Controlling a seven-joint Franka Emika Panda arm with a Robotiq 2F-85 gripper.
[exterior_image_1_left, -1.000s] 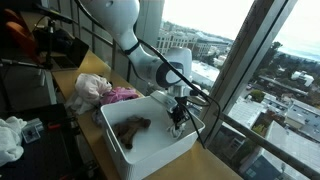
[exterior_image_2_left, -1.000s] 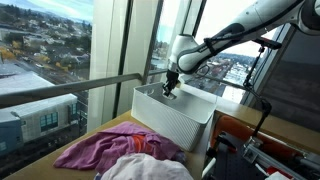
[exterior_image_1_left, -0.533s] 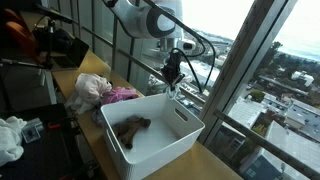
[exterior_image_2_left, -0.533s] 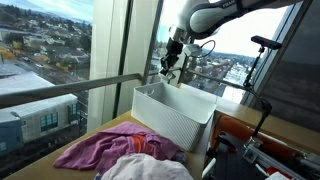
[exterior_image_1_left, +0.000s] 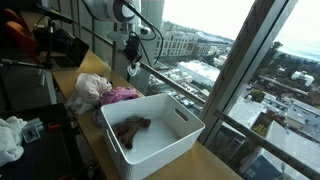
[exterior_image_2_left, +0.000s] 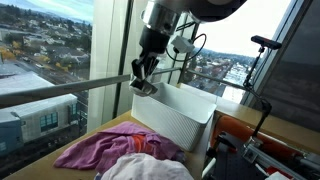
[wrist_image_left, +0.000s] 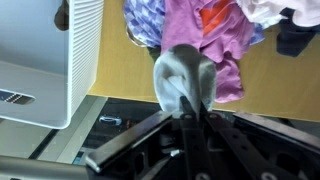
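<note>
My gripper (wrist_image_left: 186, 106) is shut on a small light-grey cloth (wrist_image_left: 181, 74) that hangs from its closed fingers. In both exterior views the gripper (exterior_image_1_left: 131, 68) (exterior_image_2_left: 143, 84) hangs in the air with the pale cloth (exterior_image_2_left: 146, 88) dangling, past the end of the white plastic bin (exterior_image_1_left: 185, 122) (exterior_image_2_left: 178, 118) and above the clothes pile. Below the cloth in the wrist view lie a magenta garment (wrist_image_left: 212, 45) and a blue patterned one (wrist_image_left: 146, 20) on the wooden table. A brown item (exterior_image_1_left: 131, 126) lies inside the bin.
The clothes pile holds a pink garment (exterior_image_1_left: 119, 95), a cream one (exterior_image_1_left: 92, 87), a purple one (exterior_image_2_left: 105, 150) and a white one (exterior_image_2_left: 147, 168). A window rail (exterior_image_2_left: 60, 92) and glass run along the table's edge. Dark equipment (exterior_image_1_left: 45, 45) stands behind.
The gripper has risen out of the white bin and swung over toward the clothes pile, carrying the grey cloth with it. Its jaws have stayed shut.
</note>
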